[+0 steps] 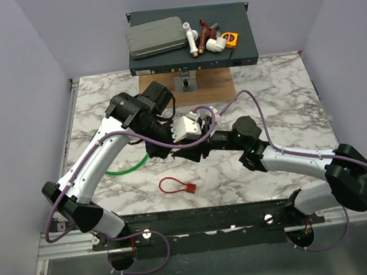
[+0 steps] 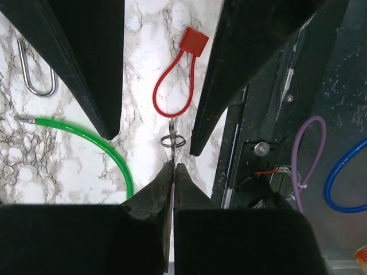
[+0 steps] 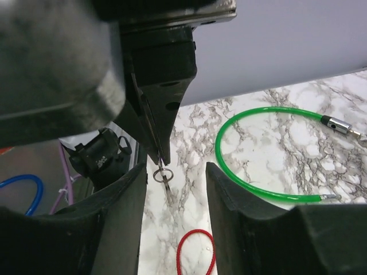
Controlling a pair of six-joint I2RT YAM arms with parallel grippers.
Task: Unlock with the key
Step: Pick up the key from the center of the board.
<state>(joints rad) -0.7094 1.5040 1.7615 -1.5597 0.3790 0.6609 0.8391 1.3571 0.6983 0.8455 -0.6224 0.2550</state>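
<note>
My left gripper (image 2: 173,167) is shut on a small silver key, whose ring (image 2: 173,140) and tip stick out past the fingertips. It hangs above the marble table (image 1: 278,93). My right gripper (image 3: 175,169) is open and empty; its two fingers stand on either side of the key ring (image 3: 163,173), apart from it. In the top view both grippers meet mid-table, left (image 1: 165,149) and right (image 1: 189,153). A red cable lock (image 1: 176,185) lies below them, also in the left wrist view (image 2: 172,80). A silver shackle (image 2: 37,71) lies further off.
A green cable (image 1: 130,167) with metal ends curves on the table left of the grippers, also in the right wrist view (image 3: 258,177). A dark shelf (image 1: 247,54) at the back holds a grey case (image 1: 155,38), pipe fittings and a tape measure.
</note>
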